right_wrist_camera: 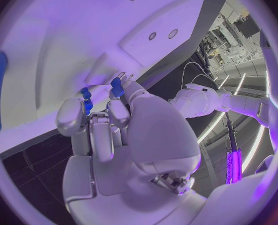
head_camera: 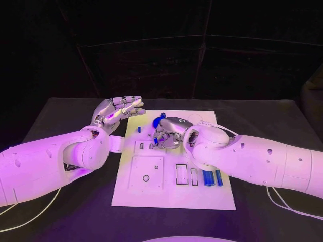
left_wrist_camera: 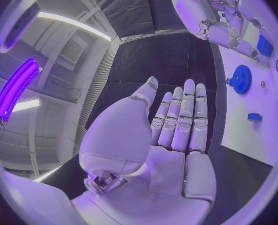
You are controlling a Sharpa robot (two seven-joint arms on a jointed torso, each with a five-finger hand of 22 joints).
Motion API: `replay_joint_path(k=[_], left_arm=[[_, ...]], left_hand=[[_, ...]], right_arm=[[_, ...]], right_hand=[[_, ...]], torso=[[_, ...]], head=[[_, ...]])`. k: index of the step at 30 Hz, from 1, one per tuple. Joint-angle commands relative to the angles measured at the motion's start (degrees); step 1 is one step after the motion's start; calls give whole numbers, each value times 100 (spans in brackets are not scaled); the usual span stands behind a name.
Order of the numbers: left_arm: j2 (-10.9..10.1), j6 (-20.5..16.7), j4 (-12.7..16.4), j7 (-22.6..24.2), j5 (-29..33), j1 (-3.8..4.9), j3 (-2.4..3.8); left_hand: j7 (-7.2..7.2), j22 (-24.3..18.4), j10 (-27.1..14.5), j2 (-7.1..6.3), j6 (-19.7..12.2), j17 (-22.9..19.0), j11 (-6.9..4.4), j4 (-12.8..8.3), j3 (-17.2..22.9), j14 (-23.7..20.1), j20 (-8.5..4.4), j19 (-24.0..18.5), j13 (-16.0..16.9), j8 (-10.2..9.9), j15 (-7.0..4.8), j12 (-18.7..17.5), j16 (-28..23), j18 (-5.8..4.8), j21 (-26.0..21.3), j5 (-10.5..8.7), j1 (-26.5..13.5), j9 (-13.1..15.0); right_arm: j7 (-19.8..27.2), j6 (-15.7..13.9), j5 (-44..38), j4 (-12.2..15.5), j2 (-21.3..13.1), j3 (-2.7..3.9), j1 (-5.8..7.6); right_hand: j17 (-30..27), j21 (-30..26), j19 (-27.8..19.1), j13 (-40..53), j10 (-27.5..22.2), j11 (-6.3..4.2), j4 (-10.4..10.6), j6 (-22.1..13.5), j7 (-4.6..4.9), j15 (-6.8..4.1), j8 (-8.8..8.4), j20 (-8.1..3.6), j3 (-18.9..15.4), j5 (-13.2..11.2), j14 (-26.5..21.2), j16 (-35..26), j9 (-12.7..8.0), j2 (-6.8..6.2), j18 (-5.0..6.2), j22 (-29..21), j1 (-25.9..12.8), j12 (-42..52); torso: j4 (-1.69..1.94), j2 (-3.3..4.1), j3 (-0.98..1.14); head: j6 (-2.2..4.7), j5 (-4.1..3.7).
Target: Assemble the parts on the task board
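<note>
Spanning the centre of the head view, the board (head_camera: 174, 194) lies under both arms. The left hand (head_camera: 116, 113), upper left of centre, is spread flat and empty beside the board's edge. The right hand (head_camera: 169, 135), at centre, pinches a small blue part (right_wrist_camera: 116, 87) over the board. A loose pinch could drop or tilt the part, likely knocking the gear (left_wrist_camera: 241, 78) nearby.

The middle of the board (head_camera: 172, 194) is occupied by the right hand (head_camera: 169, 135), held above it — approach from that side is blocked by its forearm. The left hand (head_camera: 118, 112) is held raised and spread beside the board's far left corner. Near the gear (left_wrist_camera: 241, 79) little room is left; the near edge is unobstructed.
</note>
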Motion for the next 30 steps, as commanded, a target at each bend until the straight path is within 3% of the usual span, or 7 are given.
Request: replay_joint_path(k=[1, 13, 30], left_arm=[[6, 41, 2, 87, 2, 11, 5], [17, 59, 14, 79, 2, 11, 5], [24, 70, 58, 56, 2, 11, 5]], left_hand=[[-3, -6, 57, 50, 32, 6, 2, -22, -4, 31, 0, 30, -2, -19, -5, -37, -19, 88, -36, -27, -19, -1], [-4, -9, 61, 48, 34, 8, 0, -31, -2, 35, -1, 34, -2, -20, -6, -40, -24, 88, -38, -32, -20, -1], [-4, -9, 61, 48, 34, 8, 0, -31, -2, 35, -1, 34, -2, -20, -6, -40, -24, 88, -38, -32, -20, -1]], right_arm=[[13, 87, -155, -31, 40, 0, 5], [28, 164, -250, -168, 132, -4, -30], [-56, 447, -369, -160, 133, -8, -62]], right_hand=[[846, -2, -25, 1, 25, 28, -20, 60, -19, -15, 2, -10, 13, -20, 459, 15, 5, -46, -66, 6, -10, -3], [848, -6, -30, -5, 20, 33, -31, 53, -12, -11, -11, -8, 13, -45, 460, 15, 0, -81, -64, -3, -30, -15], [826, -30, -58, -187, -96, 62, -49, -13, 25, 11, -83, 10, 13, -161, 454, 3, -27, -182, -58, -47, -119, -244]], torso=[[-7, -2, 0], [0, -4, -3], [-5, 0, 1]], head=[[-7, 5], [-5, 8], [-24, 11]])
